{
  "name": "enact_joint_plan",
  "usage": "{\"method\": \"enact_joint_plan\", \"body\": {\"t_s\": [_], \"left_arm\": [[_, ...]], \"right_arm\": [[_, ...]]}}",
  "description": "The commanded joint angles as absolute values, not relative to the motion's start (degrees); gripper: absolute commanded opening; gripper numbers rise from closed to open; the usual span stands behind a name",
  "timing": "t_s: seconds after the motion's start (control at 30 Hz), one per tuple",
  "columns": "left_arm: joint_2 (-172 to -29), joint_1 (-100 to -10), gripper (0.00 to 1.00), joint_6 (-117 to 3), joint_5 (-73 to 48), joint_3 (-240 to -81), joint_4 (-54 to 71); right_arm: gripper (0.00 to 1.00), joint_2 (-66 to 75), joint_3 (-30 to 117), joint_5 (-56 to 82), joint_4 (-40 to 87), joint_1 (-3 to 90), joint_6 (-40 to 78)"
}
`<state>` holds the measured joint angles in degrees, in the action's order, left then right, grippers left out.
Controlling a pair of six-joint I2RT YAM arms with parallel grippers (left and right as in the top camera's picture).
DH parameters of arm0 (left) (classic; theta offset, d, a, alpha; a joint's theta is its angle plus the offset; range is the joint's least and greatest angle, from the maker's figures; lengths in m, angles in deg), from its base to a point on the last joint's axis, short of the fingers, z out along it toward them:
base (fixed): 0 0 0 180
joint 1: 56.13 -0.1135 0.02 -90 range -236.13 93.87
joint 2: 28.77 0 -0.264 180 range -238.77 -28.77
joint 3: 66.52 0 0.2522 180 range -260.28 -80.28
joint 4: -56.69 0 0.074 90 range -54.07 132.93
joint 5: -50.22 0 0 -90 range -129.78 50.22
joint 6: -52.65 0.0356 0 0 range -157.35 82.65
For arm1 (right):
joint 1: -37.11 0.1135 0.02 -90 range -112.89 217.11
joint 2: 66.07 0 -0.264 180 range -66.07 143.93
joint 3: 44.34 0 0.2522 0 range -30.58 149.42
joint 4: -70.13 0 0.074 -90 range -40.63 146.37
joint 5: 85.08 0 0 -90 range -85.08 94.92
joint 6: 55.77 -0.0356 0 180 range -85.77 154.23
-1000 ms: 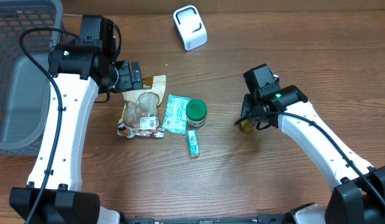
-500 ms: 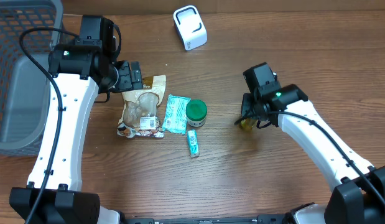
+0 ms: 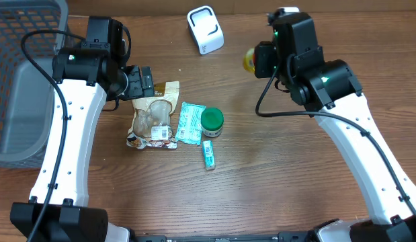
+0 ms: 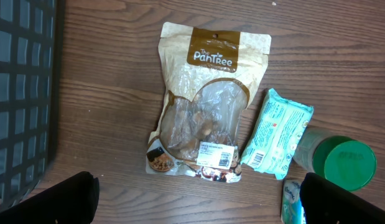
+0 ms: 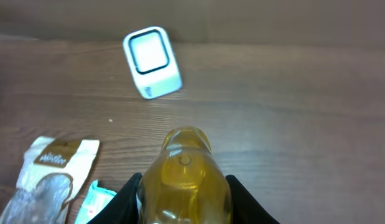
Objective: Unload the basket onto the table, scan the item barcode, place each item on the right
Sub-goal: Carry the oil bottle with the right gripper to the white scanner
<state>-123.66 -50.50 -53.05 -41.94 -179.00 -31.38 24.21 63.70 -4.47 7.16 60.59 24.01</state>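
one yellow bottle (image 5: pixel 186 177) sits clamped between the right gripper (image 5: pixel 186 190) fingers, held over the far side of the table (image 3: pixel 261 181), to the right of the single white scanner (image 3: pixel 205 29) and apart from it. i can't see any barcode on it from here. the left gripper (image 3: pixel 142 82) hangs with its jaws spread wide and nothing in them, over the top edge of one brown snack pouch (image 4: pixel 204 106). four items lie in a cluster mid-table: that pouch, one teal packet (image 3: pixel 191 122) just beside it, one green-lidded jar (image 3: pixel 212 122) touching the packet, and one small teal tube (image 3: pixel 208 154) below. one grey basket (image 3: pixel 19 81) stands at the left edge.
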Motion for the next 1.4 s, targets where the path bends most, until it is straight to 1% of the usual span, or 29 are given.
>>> {"method": "enact_joint_plan", "body": {"t_s": [0.0,0.23,0.4,0.67,0.87,1.1,1.23,1.33,1.37], "left_arm": [[-124.1,-50.5,1.0,-52.6,-41.7,-178.9,-31.4],[-124.1,-50.5,1.0,-52.6,-41.7,-178.9,-31.4],[-124.1,-50.5,1.0,-52.6,-41.7,-178.9,-31.4],[-124.1,-50.5,0.99,-52.6,-41.7,-178.9,-31.4],[-124.1,-50.5,1.0,-52.6,-41.7,-178.9,-31.4],[-124.1,-50.5,1.0,-52.6,-41.7,-178.9,-31.4],[-124.1,-50.5,0.99,-52.6,-41.7,-178.9,-31.4],[-124.1,-50.5,1.0,-52.6,-41.7,-178.9,-31.4],[-124.1,-50.5,0.99,-52.6,-41.7,-178.9,-31.4]], "right_arm": [[0.04,23.4,64.9,-3.8,9.6,62.4,31.6],[0.04,23.5,64.7,-3.8,10.3,64.3,33.5],[0.04,23.5,64.6,-3.8,10.2,65.1,37.8],[0.04,23.5,64.6,-3.8,11.7,65.2,38.3],[0.04,23.5,64.7,-2.6,12.7,65.2,48.2],[0.04,23.6,64.7,-3.0,21.5,65.2,52.6],[0.04,25.1,64.6,-3.2,28.2,65.2,52.8],[0.04,27.5,64.6,-3.4,30.5,65.2,56.5],[0.04,29.8,64.6,-3.4,30.9,65.2,60.4]]}}
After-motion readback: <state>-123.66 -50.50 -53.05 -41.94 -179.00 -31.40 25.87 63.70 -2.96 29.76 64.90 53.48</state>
